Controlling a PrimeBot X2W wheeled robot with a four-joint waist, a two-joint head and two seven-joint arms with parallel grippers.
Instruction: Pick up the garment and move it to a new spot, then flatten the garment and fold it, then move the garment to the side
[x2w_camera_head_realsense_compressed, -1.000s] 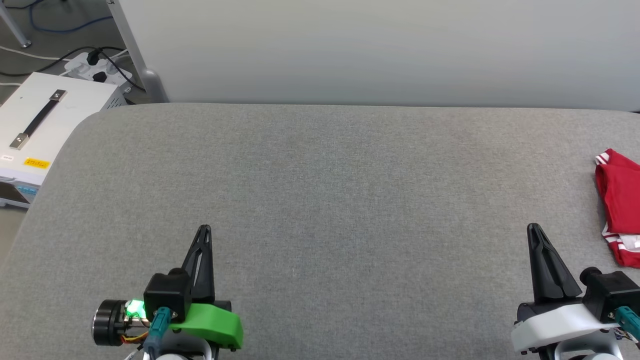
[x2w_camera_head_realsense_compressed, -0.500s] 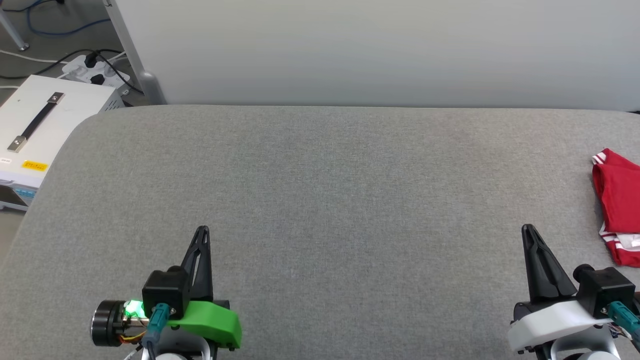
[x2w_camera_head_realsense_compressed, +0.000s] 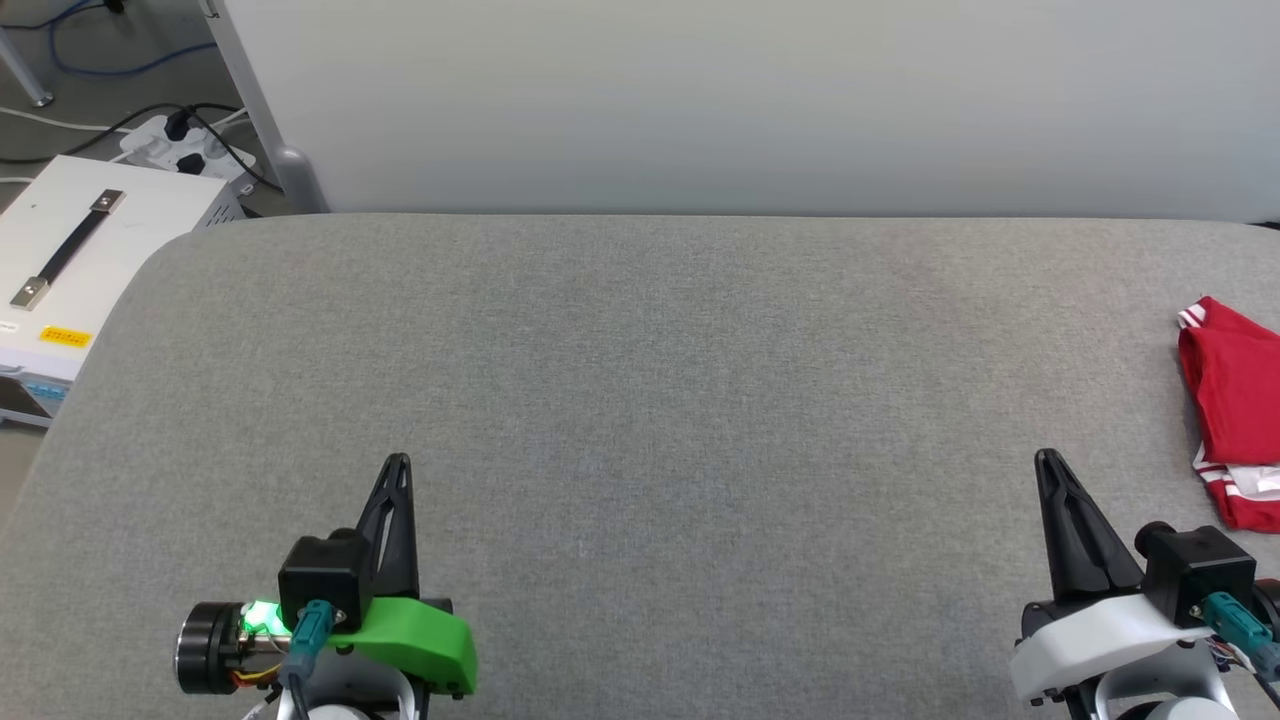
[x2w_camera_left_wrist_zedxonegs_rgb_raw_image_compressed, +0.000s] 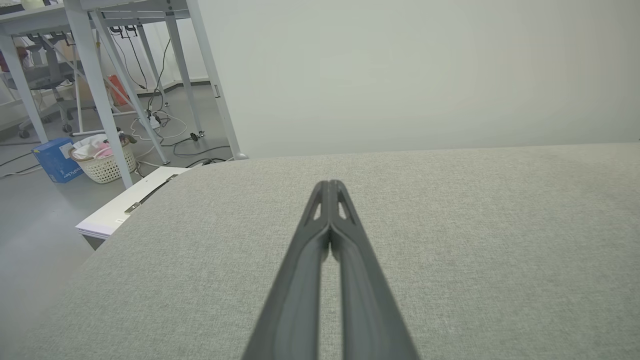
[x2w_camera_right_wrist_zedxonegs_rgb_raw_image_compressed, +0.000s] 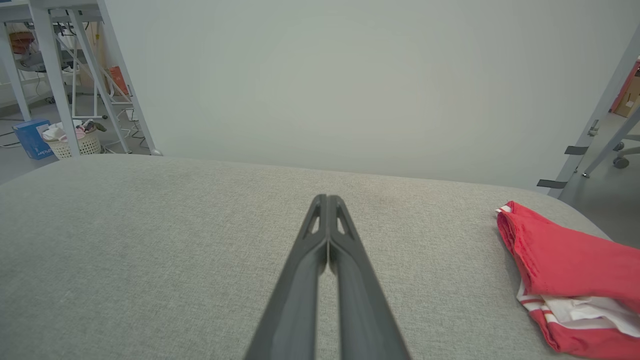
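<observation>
The garment (x2w_camera_head_realsense_compressed: 1234, 400), red with white and striped trim, lies folded at the far right of the grey padded surface (x2w_camera_head_realsense_compressed: 640, 380), cut off by the head view's edge. The right wrist view shows the garment (x2w_camera_right_wrist_zedxonegs_rgb_raw_image_compressed: 570, 265) to the right of my fingers. My right gripper (x2w_camera_head_realsense_compressed: 1045, 460) is shut and empty, hovering near the front right, left of the garment and apart from it; its tips (x2w_camera_right_wrist_zedxonegs_rgb_raw_image_compressed: 326, 200) meet. My left gripper (x2w_camera_head_realsense_compressed: 397, 463) is shut and empty at the front left, its tips (x2w_camera_left_wrist_zedxonegs_rgb_raw_image_compressed: 330, 185) pressed together above bare fabric.
A white wall panel (x2w_camera_head_realsense_compressed: 700, 100) stands behind the surface. Off its left edge sit a white box with a black handle (x2w_camera_head_realsense_compressed: 70, 250), a power strip with cables (x2w_camera_head_realsense_compressed: 180, 140) and metal frame legs (x2w_camera_left_wrist_zedxonegs_rgb_raw_image_compressed: 100, 75). A basket (x2w_camera_left_wrist_zedxonegs_rgb_raw_image_compressed: 102, 157) rests on the floor.
The head camera has shifted slightly, so the whole picture slid left. Both grippers stay shut and in the same stance. The garment has not moved on the surface.
</observation>
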